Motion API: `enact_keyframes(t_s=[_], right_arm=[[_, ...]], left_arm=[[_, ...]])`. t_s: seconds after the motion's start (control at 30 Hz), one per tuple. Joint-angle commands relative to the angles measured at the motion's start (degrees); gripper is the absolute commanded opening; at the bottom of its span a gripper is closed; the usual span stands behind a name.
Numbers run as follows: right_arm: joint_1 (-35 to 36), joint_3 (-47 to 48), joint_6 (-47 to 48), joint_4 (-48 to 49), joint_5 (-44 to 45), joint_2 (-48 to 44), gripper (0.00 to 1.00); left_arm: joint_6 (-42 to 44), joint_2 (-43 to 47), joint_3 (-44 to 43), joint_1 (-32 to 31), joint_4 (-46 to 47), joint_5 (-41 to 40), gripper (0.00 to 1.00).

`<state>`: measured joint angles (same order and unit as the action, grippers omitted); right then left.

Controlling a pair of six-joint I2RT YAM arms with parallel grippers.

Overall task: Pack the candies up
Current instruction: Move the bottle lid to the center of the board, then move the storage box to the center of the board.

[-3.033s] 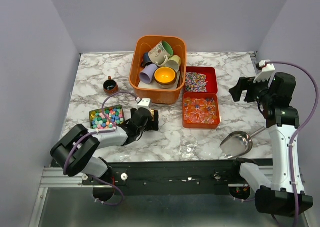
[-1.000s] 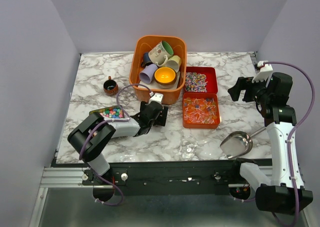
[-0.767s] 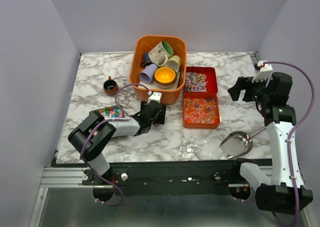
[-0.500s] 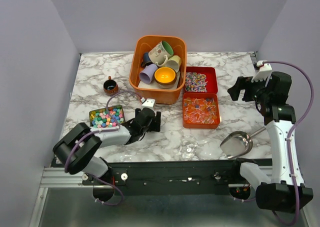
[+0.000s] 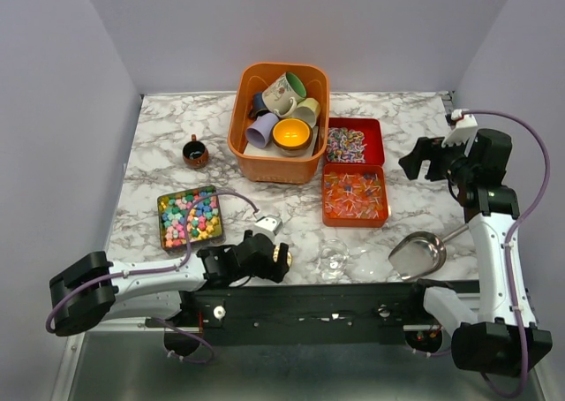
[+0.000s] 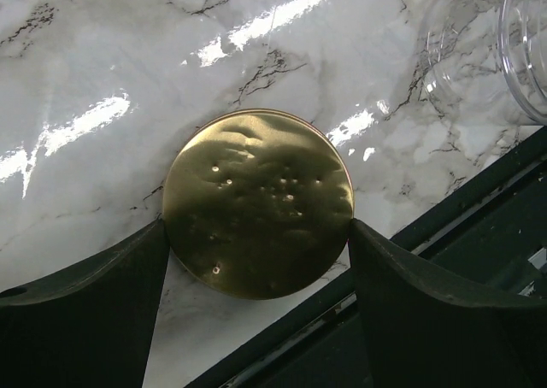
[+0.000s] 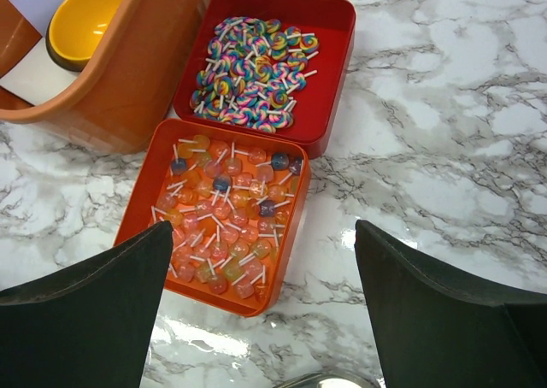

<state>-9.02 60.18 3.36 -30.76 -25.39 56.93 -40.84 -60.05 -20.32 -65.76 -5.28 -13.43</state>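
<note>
Speckled multicolour candies (image 5: 345, 143) fill a red tray, also in the right wrist view (image 7: 255, 74). Orange-red candies with pale sticks (image 5: 354, 194) fill the orange tray in front of it (image 7: 224, 213). My left gripper (image 5: 269, 260) lies low at the near table edge, shut on a round gold lid (image 6: 258, 202) that touches both fingers (image 6: 102, 302). My right gripper (image 5: 424, 161) is open and empty, raised to the right of the two trays (image 7: 263, 226).
A tin of pastel candies (image 5: 189, 217) sits at the left. A clear jar (image 5: 334, 258) lies near the front edge, right of the lid (image 6: 526, 46). A metal scoop (image 5: 418, 253) lies at the front right. An orange basket of mugs (image 5: 305, 167) stands at the back, a small dark cup (image 5: 195, 151) to its left.
My left arm has swung from near the basket back to the near table edge with the gold lid. The candy tin now shows fully. My right arm has barely moved.
</note>
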Motion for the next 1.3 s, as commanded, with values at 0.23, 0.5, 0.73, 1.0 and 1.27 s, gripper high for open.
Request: enact_keyframes(t_s=[0.23, 0.5, 0.73, 1.0, 1.27], right_arm=[[-0.12, -6.48, -0.54, 0.62, -0.81, -8.76, 0.93], [-0.12, -1.66, -0.46, -1.58, -0.80, -7.72, 0.93], [-0.12, 4.32, 0.77, -2.99, -2.47, -2.89, 0.93], [0.31, 8.63, 2.62, -4.48, -6.60, 3.36, 0.93], [0.75, 9.34, -0.28, -1.32, -7.57, 5.83, 0.93]], left_arm=[[-2.32, -3.06, -1.74, -1.83, -5.88, 0.95, 0.89], [3.03, -0.95, -12.37, -2.36, -18.52, -1.77, 0.99], [22.09, -0.68, -23.69, 0.27, -13.01, -6.08, 0.99], [32.22, 2.65, -32.85, 27.54, -21.68, 4.54, 0.98], [30.82, 2.40, -29.97, 41.14, -36.12, 4.37, 0.90]])
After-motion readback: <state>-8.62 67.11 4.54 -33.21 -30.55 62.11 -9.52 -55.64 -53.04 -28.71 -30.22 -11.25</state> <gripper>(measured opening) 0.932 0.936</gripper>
